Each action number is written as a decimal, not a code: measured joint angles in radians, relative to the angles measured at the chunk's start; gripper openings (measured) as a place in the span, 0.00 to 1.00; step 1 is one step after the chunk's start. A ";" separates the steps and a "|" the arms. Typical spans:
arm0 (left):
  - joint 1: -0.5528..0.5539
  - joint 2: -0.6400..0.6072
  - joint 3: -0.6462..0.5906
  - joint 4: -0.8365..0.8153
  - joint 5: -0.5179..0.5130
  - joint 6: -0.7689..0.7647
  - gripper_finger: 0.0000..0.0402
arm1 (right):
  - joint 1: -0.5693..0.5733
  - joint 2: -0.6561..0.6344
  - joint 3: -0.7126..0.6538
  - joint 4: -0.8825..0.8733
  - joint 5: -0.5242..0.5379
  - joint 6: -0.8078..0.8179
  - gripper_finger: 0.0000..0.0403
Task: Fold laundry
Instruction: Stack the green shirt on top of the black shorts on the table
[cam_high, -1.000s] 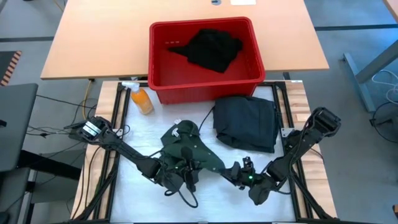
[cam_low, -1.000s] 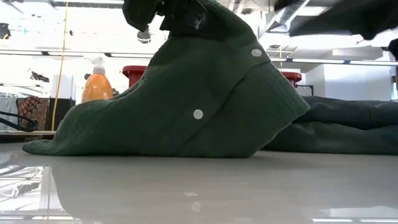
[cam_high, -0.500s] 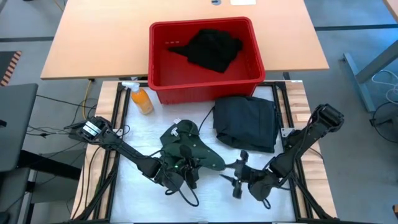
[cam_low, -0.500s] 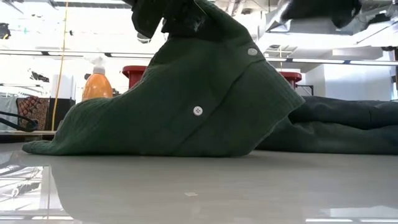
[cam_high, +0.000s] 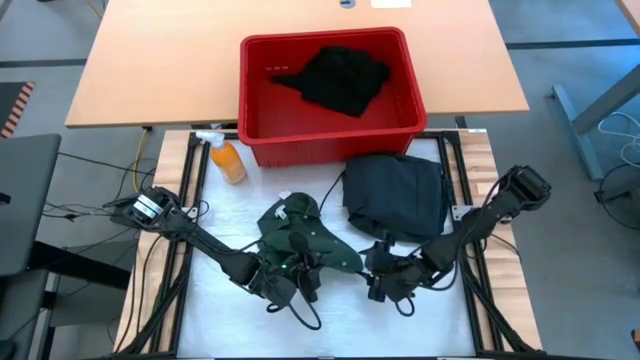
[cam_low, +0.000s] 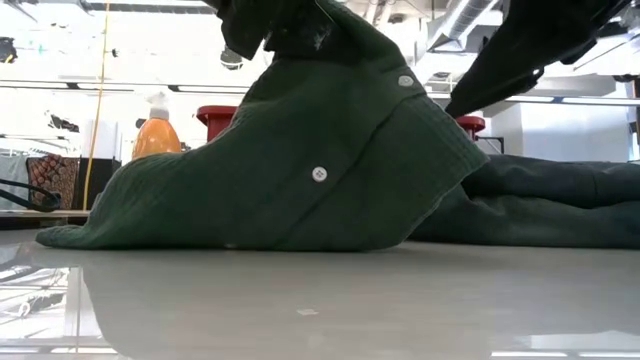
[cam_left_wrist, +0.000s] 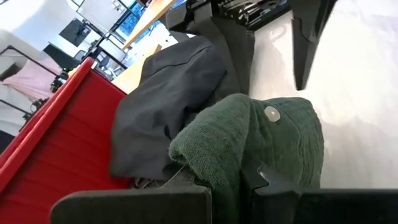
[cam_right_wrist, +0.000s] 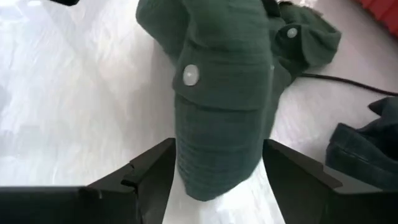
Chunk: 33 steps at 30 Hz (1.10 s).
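The laundry's green buttoned shirt (cam_high: 300, 240) stands in a tent-like heap on the white table top, with my left gripper (cam_high: 288, 278) shut on its raised part. My right gripper (cam_right_wrist: 217, 168) is open just right of it. Its two fingers stand on either side of the shirt's hanging end (cam_right_wrist: 217, 124), and I cannot tell whether they touch it. A dark folded garment (cam_high: 395, 195) lies flat behind the shirt. Black cloth (cam_high: 335, 78) lies in the red basket (cam_high: 262, 140). My left gripper pinches a bunched fold of the green shirt (cam_left_wrist: 217, 155) between its two fingers, several layers thick. The fingers come nearly level from the table's near left side. The held part is lifted (cam_low: 300, 40). The rest slopes down from it, and the shirt's lower edge (cam_low: 230, 240) rests on the table.
An orange spray bottle (cam_high: 228, 160) stands at the far left, beside the basket. A black cable (cam_high: 305, 318) loops in the air from my left gripper. Bare white table top (cam_high: 330, 335) lies in front of both grippers.
My right gripper has moved a little toward the table's far side and has rolled far round about its own pointing line. One of its fingers now shows beside the shirt in the low view. The shirt stays raised in my left gripper.
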 joint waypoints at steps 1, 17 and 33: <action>0.000 0.000 0.000 0.000 -0.001 0.000 0.00 | -0.007 0.000 0.000 0.001 -0.014 -0.001 0.67; 0.012 0.000 0.000 0.000 -0.001 -0.007 0.00 | -0.096 0.079 0.001 0.057 -0.091 -0.102 0.69; 0.012 0.000 0.000 0.002 -0.001 -0.010 0.06 | -0.102 0.115 0.104 0.010 -0.133 -0.304 0.21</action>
